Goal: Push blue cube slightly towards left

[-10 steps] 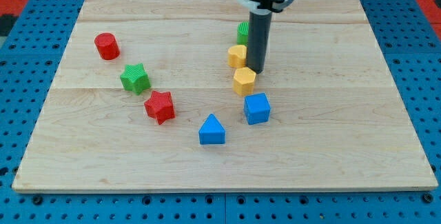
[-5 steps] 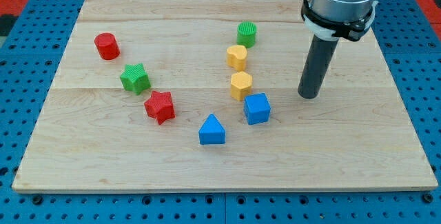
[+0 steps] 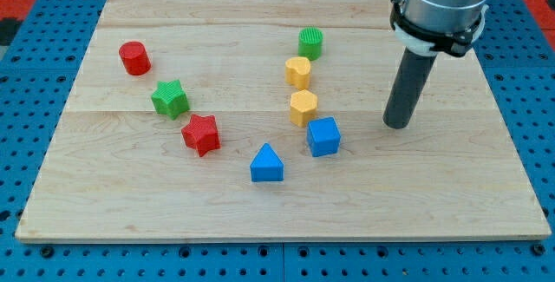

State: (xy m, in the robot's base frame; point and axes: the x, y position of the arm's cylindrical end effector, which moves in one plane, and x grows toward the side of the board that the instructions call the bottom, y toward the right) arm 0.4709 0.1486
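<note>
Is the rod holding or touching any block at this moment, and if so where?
Nothing is held. My tip stands on bare board to the view's right of the blue cube, apart from it and touching no block.

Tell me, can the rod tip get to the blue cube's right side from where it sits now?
Probably yes. My tip stands to the view's right of the blue cube, slightly higher up, with only bare board between them. The yellow hexagon block sits up-left, out of the way.

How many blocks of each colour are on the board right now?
Red: 2, the red cylinder and the red star
Green: 2, the green star and the green cylinder
Yellow: 2, the upper yellow block and the lower yellow block
Blue: 2, the blue cube and the blue triangular block
Total: 8
</note>
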